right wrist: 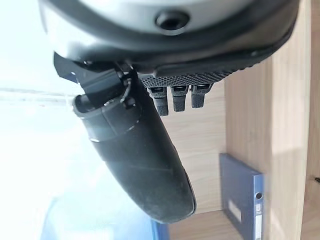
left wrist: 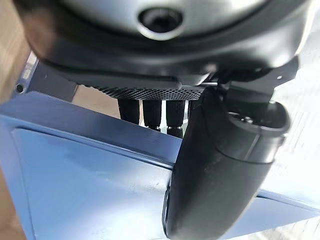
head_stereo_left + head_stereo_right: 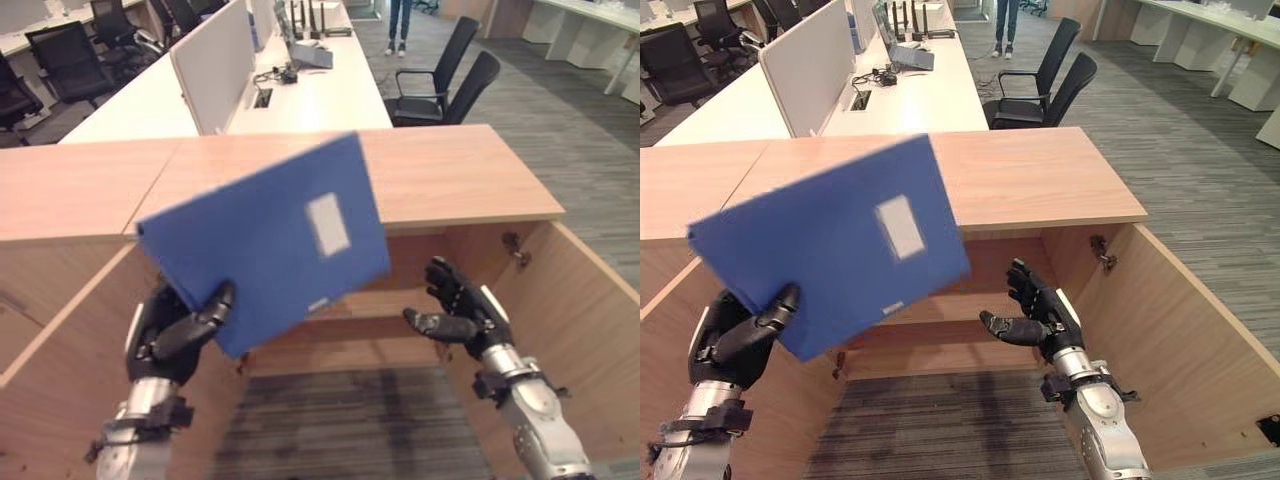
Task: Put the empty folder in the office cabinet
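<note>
My left hand (image 3: 175,335) holds a blue folder (image 3: 265,240) with a white label by its lower corner, thumb on the front and fingers behind. The folder hangs tilted in front of the open wooden cabinet (image 3: 450,170) and hides part of the inside. In the left wrist view the thumb (image 2: 225,165) presses on the blue cover (image 2: 100,190). My right hand (image 3: 465,315) hovers open to the right of the folder, apart from it, in front of the cabinet's shelf (image 3: 370,305). Its fingers are relaxed and hold nothing.
Both cabinet doors stand open, one at the left (image 3: 60,340) and one at the right (image 3: 590,330). A blue-grey binder (image 1: 240,195) stands against a wooden wall in the right wrist view. Behind the cabinet are white desks, black office chairs (image 3: 440,85) and a standing person (image 3: 398,25).
</note>
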{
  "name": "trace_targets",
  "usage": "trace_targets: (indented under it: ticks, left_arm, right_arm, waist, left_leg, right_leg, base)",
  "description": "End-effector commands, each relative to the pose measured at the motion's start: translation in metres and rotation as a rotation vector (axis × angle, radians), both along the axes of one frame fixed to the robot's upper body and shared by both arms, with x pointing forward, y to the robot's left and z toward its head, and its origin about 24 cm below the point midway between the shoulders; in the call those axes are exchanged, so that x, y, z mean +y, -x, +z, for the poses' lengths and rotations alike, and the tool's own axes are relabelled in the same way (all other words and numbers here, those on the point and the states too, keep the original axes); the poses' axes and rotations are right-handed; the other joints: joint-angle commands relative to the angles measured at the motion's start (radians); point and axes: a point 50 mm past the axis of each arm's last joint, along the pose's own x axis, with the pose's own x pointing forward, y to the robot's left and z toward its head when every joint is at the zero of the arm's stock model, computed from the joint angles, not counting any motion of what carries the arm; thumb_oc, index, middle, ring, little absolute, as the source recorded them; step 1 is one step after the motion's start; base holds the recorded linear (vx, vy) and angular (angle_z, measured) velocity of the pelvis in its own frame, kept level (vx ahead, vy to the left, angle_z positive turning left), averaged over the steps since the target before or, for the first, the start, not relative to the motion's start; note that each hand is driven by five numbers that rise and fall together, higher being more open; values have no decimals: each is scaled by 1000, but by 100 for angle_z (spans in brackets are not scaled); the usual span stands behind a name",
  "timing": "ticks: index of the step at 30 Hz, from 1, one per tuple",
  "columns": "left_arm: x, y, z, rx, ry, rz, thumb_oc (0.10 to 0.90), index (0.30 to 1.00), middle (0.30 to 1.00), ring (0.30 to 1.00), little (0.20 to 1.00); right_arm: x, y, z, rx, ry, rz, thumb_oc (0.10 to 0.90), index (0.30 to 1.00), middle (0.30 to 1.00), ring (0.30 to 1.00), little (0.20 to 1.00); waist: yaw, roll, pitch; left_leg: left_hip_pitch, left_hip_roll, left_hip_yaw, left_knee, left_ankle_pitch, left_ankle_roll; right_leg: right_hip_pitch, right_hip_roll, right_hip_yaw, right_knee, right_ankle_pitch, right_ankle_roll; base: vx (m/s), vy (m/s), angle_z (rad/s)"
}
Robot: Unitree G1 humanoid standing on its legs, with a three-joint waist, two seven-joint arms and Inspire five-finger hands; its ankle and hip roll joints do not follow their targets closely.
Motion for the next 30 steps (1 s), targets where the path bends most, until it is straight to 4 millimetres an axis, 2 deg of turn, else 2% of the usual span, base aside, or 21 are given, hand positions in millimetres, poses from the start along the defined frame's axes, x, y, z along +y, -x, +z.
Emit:
trace_targets:
  ticks: [1, 5, 7, 12, 14, 15, 17, 18, 21, 22, 26, 30]
  left_arm:
    - [-1, -4, 53, -291, -79, -47, 400, 300, 300, 300, 300]
    - [7, 5, 53, -260, -138, -28, 400, 300, 300, 300, 300]
    - [14, 12, 55, -230, -212, -5, 400, 300, 300, 300, 300]
    - [20, 13, 63, -205, -373, -39, 400, 300, 300, 300, 300]
    - [17, 3, 73, -213, -490, -115, 400, 300, 300, 300, 300]
    - [17, 3, 73, -214, -491, -115, 400, 300, 300, 300, 300]
    - [14, -4, 82, -210, -646, -157, 400, 300, 300, 300, 300]
    - [15, -4, 83, -210, -647, -157, 400, 300, 300, 300, 300]
    - [13, -9, 89, -201, -797, -172, 400, 300, 300, 300, 300]
    - [11, -11, 92, -199, -869, -195, 400, 300, 300, 300, 300]
    - [6, -15, 96, -206, -979, -214, 400, 300, 300, 300, 300]
    - [-13, -22, 100, -256, -1095, -302, 400, 300, 300, 300, 300]
  right_arm:
    - [-4, -11, 53, -284, 12, -18, 800, 900, 900, 900, 900]
    - [-16, -5, 57, -286, 147, -45, 800, 900, 900, 900, 900]
    - [-27, 0, 63, -292, 277, -74, 800, 900, 900, 900, 900]
    - [-33, -5, 83, -336, 511, -52, 800, 900, 900, 900, 900]
    - [-23, -15, 94, -375, 585, 19, 800, 900, 900, 900, 900]
    - [-23, -15, 94, -376, 585, 18, 800, 900, 900, 900, 900]
    - [-11, -22, 105, -420, 652, 85, 800, 900, 900, 900, 900]
    - [-11, -22, 105, -420, 652, 85, 800, 900, 900, 900, 900]
    - [0, -26, 110, -450, 666, 138, 800, 900, 900, 900, 900]
    - [8, -27, 108, -447, 642, 180, 800, 900, 900, 900, 900]
    - [20, -28, 104, -438, 628, 250, 800, 900, 900, 900, 900]
    - [42, -30, 90, -397, 611, 379, 800, 900, 900, 900, 900]
  waist:
    - [3, -46, -69]
    - [3, -46, -66]
    - [4, -45, -64]
    - [8, -41, -64]
    - [13, -39, -68]
    - [13, -40, -67]
    - [17, -39, -71]
    - [17, -39, -71]
    - [21, -39, -72]
    - [23, -37, -74]
    - [28, -38, -74]
    - [27, -38, -74]
  left_leg:
    - [-34, 1, 39, 10, 51, -9]
    - [-36, -1, 35, 8, 49, -5]
    - [-35, -3, 30, 6, 47, -6]
    - [-37, -2, 28, 6, 47, -7]
    - [-37, 1, 29, 6, 50, -10]
    - [-37, 1, 29, 6, 50, -11]
    - [-37, 3, 29, 5, 52, -14]
    - [-37, 3, 29, 5, 52, -14]
    - [-36, 6, 29, 5, 52, -16]
    - [-36, 8, 30, 4, 53, -18]
    - [-36, 9, 32, 4, 55, -21]
    - [-33, 10, 38, 3, 53, -23]
  right_leg:
    - [23, -49, -1, 2, 31, 74]
    - [21, -49, -3, 1, 33, 75]
    - [22, -49, 0, 1, 34, 77]
    - [21, -49, 3, 2, 35, 78]
    - [22, -50, 4, 2, 35, 79]
    - [21, -50, 4, 2, 35, 79]
    - [22, -49, 6, 2, 37, 80]
    - [22, -49, 6, 2, 37, 80]
    - [22, -50, 9, 2, 37, 80]
    - [23, -51, 8, 2, 37, 80]
    - [24, -52, 6, 2, 36, 80]
    - [26, -53, 4, 2, 36, 80]
  base:
    - [0, -5, 8]
    - [-4, -2, 3]
    - [0, 0, 0]
    - [0, 0, 0]
    - [0, 0, 0]
    - [0, 0, 0]
    - [0, 0, 0]
    - [0, 0, 0]
    - [0, 0, 0]
    - [0, 0, 0]
    - [0, 0, 0]
    - [0, 0, 0]
